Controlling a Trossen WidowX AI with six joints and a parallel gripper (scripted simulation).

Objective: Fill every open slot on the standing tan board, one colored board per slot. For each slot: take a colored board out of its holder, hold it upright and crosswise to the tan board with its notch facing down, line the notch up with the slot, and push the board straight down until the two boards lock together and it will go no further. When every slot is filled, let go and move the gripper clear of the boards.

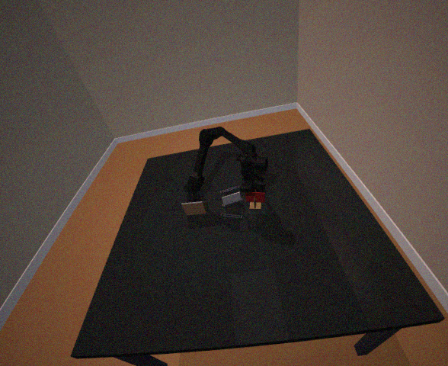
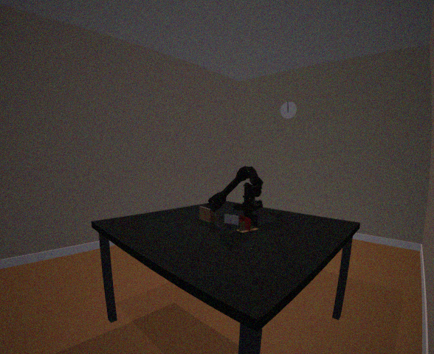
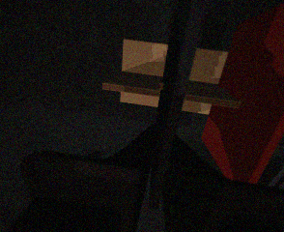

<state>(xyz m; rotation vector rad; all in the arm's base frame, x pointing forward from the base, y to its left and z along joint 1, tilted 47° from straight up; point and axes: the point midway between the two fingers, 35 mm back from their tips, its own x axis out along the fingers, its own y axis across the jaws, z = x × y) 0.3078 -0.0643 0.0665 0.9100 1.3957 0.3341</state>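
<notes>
Red board point(image 1: 249, 197) point(image 2: 246, 222) point(image 3: 253, 92), crosswise to the tan board point(image 1: 254, 203) point(image 2: 246, 230) point(image 3: 132, 89), gripper point(image 1: 254, 187) point(image 2: 253, 217) point(image 3: 157, 130) closed on something (too dark to identify).

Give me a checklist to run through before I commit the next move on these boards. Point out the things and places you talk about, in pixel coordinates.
1. Gripper point(image 1: 254, 190) point(image 2: 249, 220) point(image 3: 157, 130) shut on something: ok.
2. Identity of the piece between its fingers: cannot tell; too dark.
3. Tan board point(image 1: 254, 203) point(image 3: 132, 89) standing on edge: ok.
4. Red board point(image 1: 260, 195) point(image 2: 247, 223) point(image 3: 258, 63) crosswise to the tan board: ok.
5. Red board locked fully down in a slot: cannot tell; the joint is not readable.
6. Gripper clear of the boards: not ok; it is right over them.
</notes>
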